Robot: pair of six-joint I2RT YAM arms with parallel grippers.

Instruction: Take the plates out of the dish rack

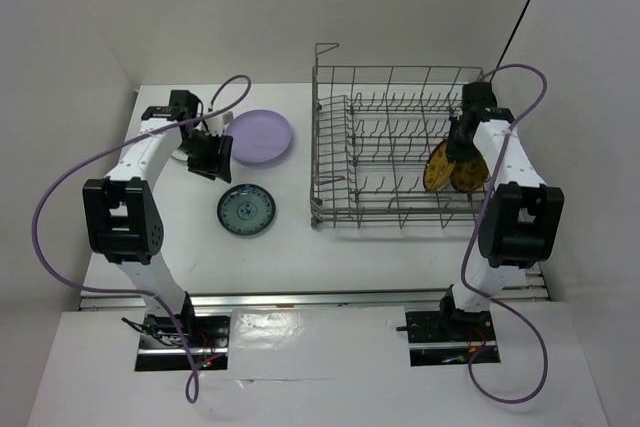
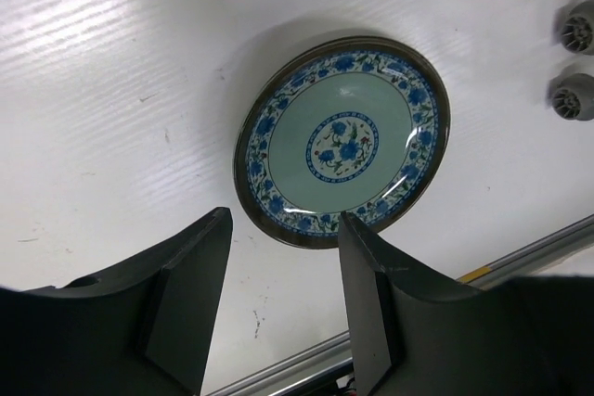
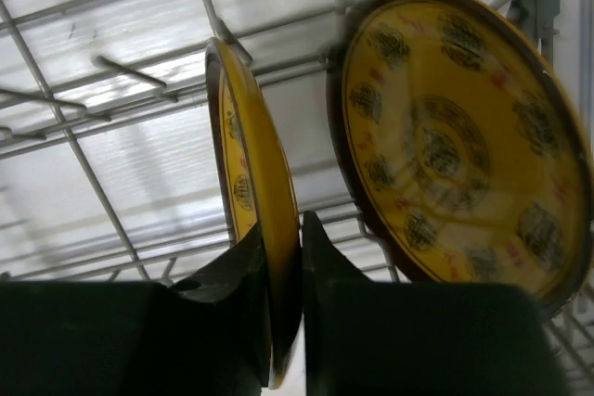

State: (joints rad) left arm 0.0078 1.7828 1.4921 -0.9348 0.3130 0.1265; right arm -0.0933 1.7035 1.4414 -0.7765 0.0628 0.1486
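right gripper (image 3: 283, 229) is clamped on the rim of a mustard plate (image 3: 243, 164). the plate stands on edge in the dish rack (image 1: 400, 70), at the rack's right end, near side. the fingers pinch it face and back, so its flat runs in line with the fingers and the rest of the disc stands clear beyond the tips. my read: the way out is along that flat, up and off the tines (image 3: 130, 71), no twist.

second mustard plate (image 3: 455, 136) stands just beside it, on the right in the wrist view, with its face turned toward the camera (edges are blurred, so i can't tell whether the two touch). that's the thing to watch on the lift.

right arm is on the job. left gripper (image 2: 284, 220) has its jaws apart and holds nothing. it hangs over the teal plate (image 2: 343, 141), well apart from the rack's right end.

count, visible only:
- in rack: 2 mustard
- on the table (image 1: 300, 247): 1 teal off the rack's near left corner, 1 lavender plate (image 1: 262, 137) left of the rack toward the far edge
- can't tell if the lavender is a stack
- something pale sits under the left arm, mostly hidden
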